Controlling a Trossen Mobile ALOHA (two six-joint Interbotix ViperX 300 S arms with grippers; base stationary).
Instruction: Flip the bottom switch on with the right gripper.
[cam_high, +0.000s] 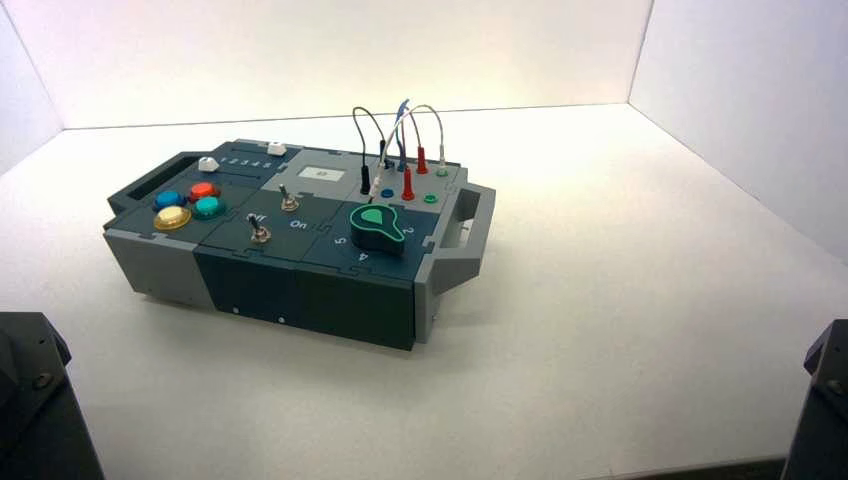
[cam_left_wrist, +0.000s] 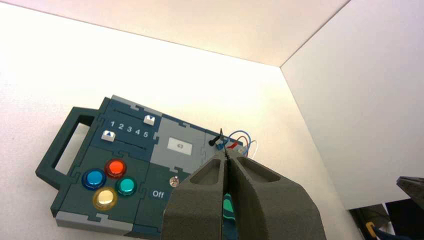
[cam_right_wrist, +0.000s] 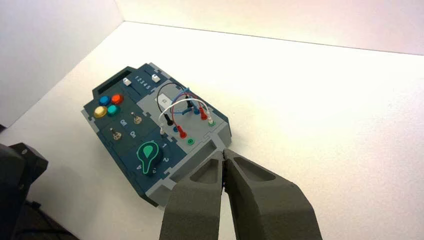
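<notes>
Standing on the white table (cam_high: 620, 300), the box (cam_high: 300, 285) is the largest item, turned at an angle to the robot; it looks rigid and heavy enough to stay put under a light push, though that is a judgement only. On its top face, the green knob (cam_high: 378, 227) sits toward the robot's right, four round coloured buttons (cam_high: 188, 205) toward the left, and two toggle switches between them. The bottom switch (cam_high: 260, 233) is the nearer of the pair, beside the "On" lettering; the other switch (cam_high: 288, 201) stands just behind it. The lever is a tiny, stiff, smooth metal stub; expect it to snap over, and expect pads to slip off if pinched; pressing one fingertip against its side near the tip should serve better than grasping. The right gripper (cam_right_wrist: 224, 156) is parked well apart from the box, jaws clenched on nothing; the left gripper (cam_left_wrist: 226, 156) is likewise parked, fingers pressed together and empty.
</notes>
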